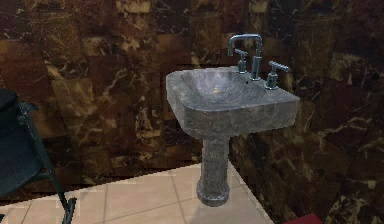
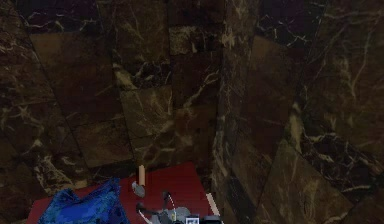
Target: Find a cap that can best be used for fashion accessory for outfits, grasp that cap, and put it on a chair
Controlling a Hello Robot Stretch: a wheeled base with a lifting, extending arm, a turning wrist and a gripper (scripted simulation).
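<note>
A blue crumpled thing (image 2: pixel 85 205) lies on a red surface (image 2: pixel 185 185) at the arm side view's bottom left; its shape does not tell me whether it is a cap. My gripper (image 2: pixel 155 213) pokes up from the bottom edge just right of it, beside the white marker squares (image 2: pixel 186 216). It stands over the red surface, so I cannot tell whether it holds anything. At the forward view's left edge, a dark chair-like thing (image 1: pixel 20 150) with a black leg stands on the tiled floor.
A grey marble pedestal sink (image 1: pixel 228 100) with a metal tap (image 1: pixel 248 55) stands ahead against a dark marble wall. On the red surface, a small upright thing (image 2: pixel 141 178) with a pale handle stands near the gripper. Dark marble walls (image 2: pixel 250 100) close in behind.
</note>
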